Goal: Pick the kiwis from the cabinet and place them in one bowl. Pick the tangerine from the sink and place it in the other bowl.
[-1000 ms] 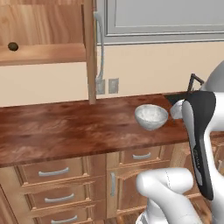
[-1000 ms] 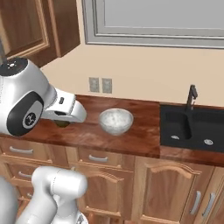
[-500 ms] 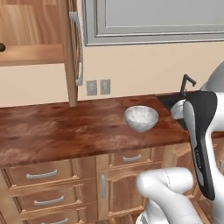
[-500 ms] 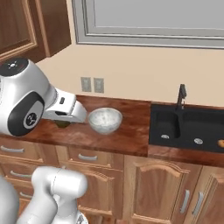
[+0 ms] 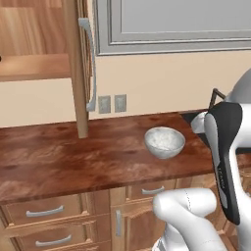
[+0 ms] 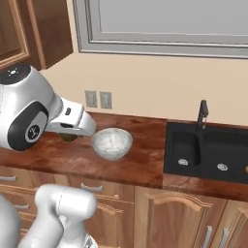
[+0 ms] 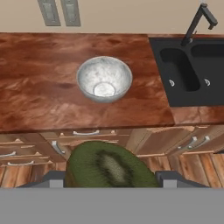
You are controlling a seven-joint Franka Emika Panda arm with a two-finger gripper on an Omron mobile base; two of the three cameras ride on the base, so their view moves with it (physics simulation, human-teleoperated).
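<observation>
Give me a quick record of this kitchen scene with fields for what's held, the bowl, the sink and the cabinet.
held: one kiwi between the jaws of the gripper
bowl: whitish-grey bowl, nothing in it, on the wooden counter
sink: black double-basin sink to the right of the bowl, with a slim black faucet
cabinet: wall cabinet, door open

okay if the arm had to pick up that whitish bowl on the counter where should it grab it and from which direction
Probably the rim of the bowl, from above. It sits upright and open on the counter, empty, with a thin wall that one finger could slip inside and the other outside. Its rounded sides look too wide and sloped to pinch. The end effector already holds a kiwi.
</observation>
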